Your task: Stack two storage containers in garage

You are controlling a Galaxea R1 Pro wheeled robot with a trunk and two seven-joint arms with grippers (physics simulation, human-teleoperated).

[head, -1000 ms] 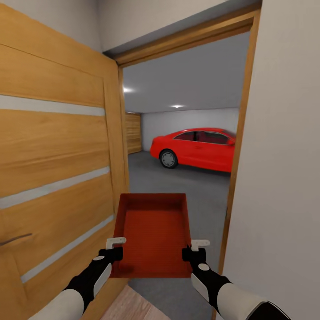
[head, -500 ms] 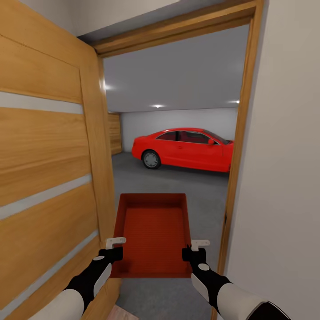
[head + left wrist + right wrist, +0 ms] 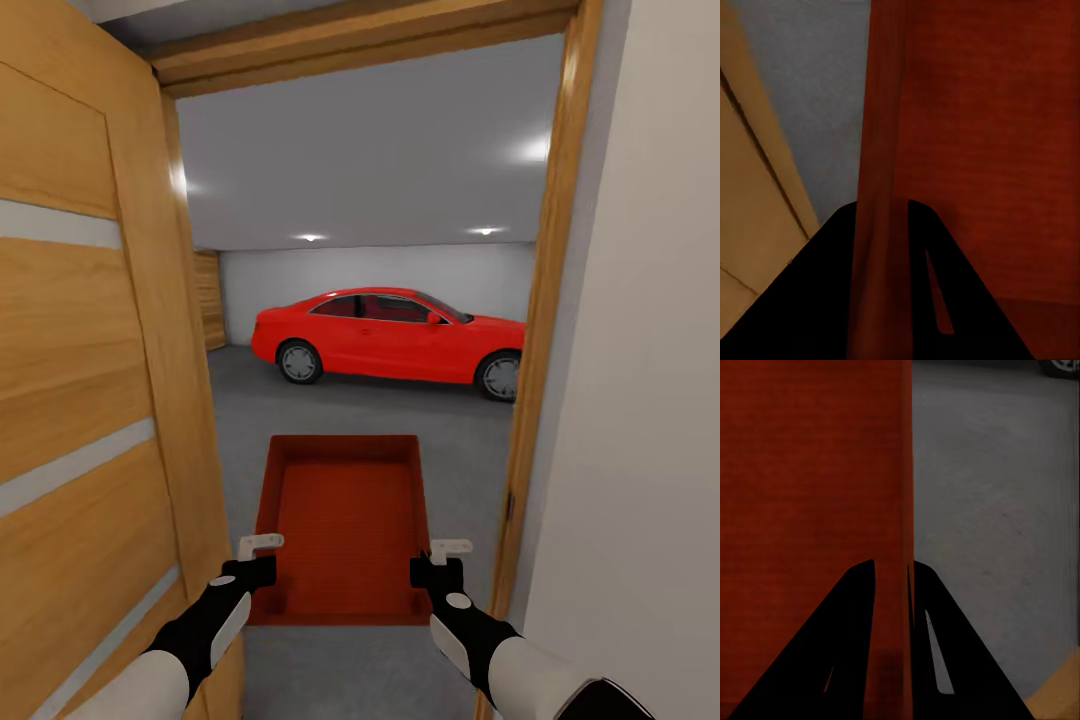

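Where the wood-framed doorway (image 3: 545,330) opens ahead of the robot, the garage (image 3: 380,200) spreads out beyond it, a bare room with plain white walls and ceiling lights, floored in dark grey matte concrete (image 3: 360,415). At its far left corner stands part of a wide door of horizontal wooden planks (image 3: 209,300). A glossy red car (image 3: 390,335) is parked side-on across the back of the room, well apart from the robot. On the left of the head view, a swung-open light oak door with pale horizontal stripes (image 3: 80,400) runs alongside the left arm, and a plain white wall (image 3: 640,400) fills the right side.

Held level in front of the robot, in the doorway above the grey floor, is one orange-red rectangular open-top storage container with thin walls (image 3: 345,520), its long axis pointing into the garage and its inside empty. The left gripper (image 3: 256,562) clamps the container's left wall near the closest corner; the left wrist view shows that wall (image 3: 877,187) running between its two dark fingers (image 3: 817,300), which are closed onto it. The right gripper (image 3: 440,565) does the same on the right wall, and in the right wrist view its fingers (image 3: 945,652) pinch the thin red wall (image 3: 906,495) from both sides.
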